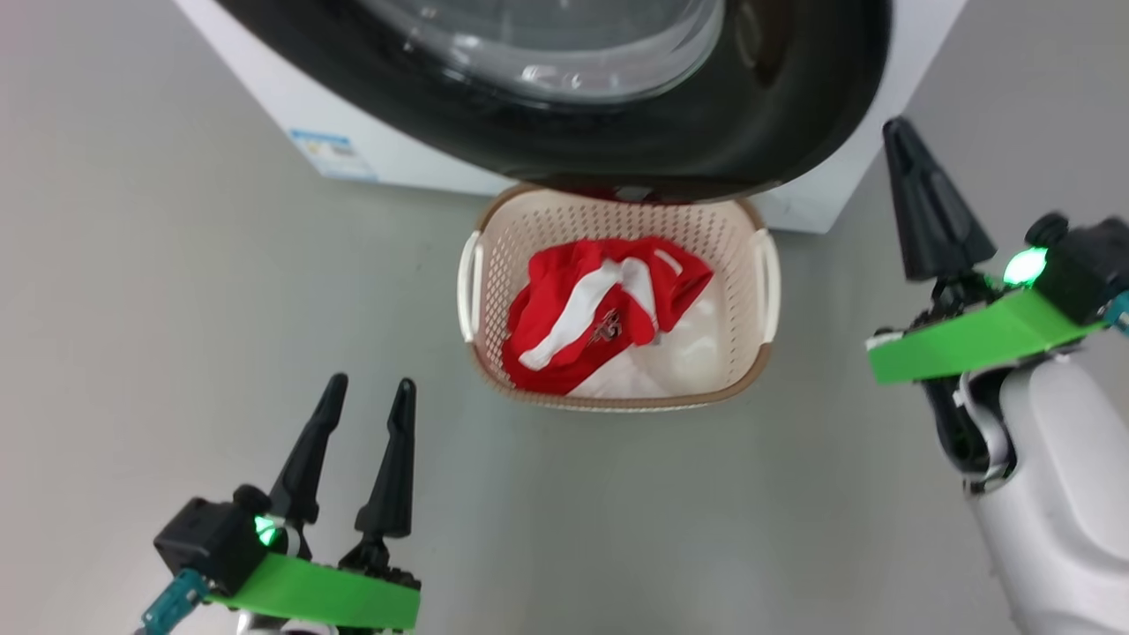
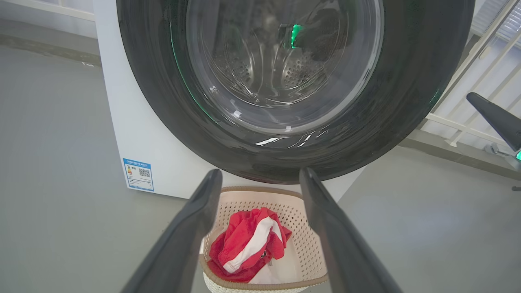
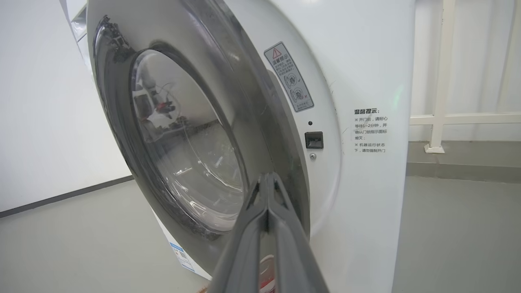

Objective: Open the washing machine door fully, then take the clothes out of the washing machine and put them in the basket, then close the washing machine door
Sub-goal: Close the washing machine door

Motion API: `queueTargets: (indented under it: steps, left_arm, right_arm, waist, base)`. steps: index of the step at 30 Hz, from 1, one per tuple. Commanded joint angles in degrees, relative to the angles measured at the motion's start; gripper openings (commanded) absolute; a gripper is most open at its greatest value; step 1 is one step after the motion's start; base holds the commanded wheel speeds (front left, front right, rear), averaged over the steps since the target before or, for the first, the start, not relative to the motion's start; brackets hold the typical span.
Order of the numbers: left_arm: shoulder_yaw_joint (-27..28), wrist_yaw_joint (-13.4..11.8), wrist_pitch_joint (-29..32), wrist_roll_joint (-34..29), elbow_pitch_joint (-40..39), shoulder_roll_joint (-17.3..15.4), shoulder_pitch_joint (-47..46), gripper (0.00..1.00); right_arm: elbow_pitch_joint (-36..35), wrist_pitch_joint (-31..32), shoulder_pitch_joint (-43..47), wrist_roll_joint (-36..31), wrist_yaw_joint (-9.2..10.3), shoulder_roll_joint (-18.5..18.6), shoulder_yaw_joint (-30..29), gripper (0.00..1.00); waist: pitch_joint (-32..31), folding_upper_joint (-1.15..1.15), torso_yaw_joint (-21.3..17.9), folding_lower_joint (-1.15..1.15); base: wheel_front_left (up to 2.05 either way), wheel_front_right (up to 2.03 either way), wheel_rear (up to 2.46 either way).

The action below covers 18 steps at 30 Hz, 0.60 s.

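Grey floor (image 1: pixel 176 309) bears the basket (image 1: pixel 706 231), red clothes (image 1: pixel 564 309) heaped inside.

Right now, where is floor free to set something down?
Bare floor lies left of the basket, up to the left gripper, and between basket and right gripper. Tight: the door hangs over the basket's far rim.

Smooth grey floor (image 1: pixel 141 335) meets a plain white wall (image 3: pixel 36 122), with a white railing (image 3: pixel 441 73) along one edge.
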<state>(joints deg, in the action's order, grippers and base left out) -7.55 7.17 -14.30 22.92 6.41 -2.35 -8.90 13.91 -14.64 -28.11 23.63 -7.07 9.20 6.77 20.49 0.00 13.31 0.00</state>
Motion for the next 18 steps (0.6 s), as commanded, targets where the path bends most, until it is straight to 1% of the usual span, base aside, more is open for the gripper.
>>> queueTargets:
  steps: [1, 9, 18]
  left_arm:
    - [1.4, 0.3, -0.7, 0.6, -1.6, -0.5, -1.5, 1.0]
    - [-0.2, 0.3, -0.7, 2.6, -2.3, -0.5, -4.1, 1.0]
    - [-1.1, 0.3, -0.7, 3.9, -3.3, -0.5, -5.9, 1.0]
  right_arm:
    - [-1.0, -0.4, -1.7, -0.6, -0.42, 0.1, 1.0, 0.0]
    - [0.0, -0.4, -6.6, -0.7, -0.42, 2.2, 0.3, 0.0]
    - [-0.1, -0.4, -11.3, -0.4, -0.42, 3.5, -1.1, 0.0]
  waist:
    - [3.1, 0.0, 2.5, 0.0]
    - [7.2, 0.0, 5.0, 0.0]
    - [10.4, 0.0, 6.7, 0.0]
  base:
    - [0.0, 0.0, 0.0]
    - [0.0, 0.0, 0.0]
    - [0.0, 0.0, 0.0]
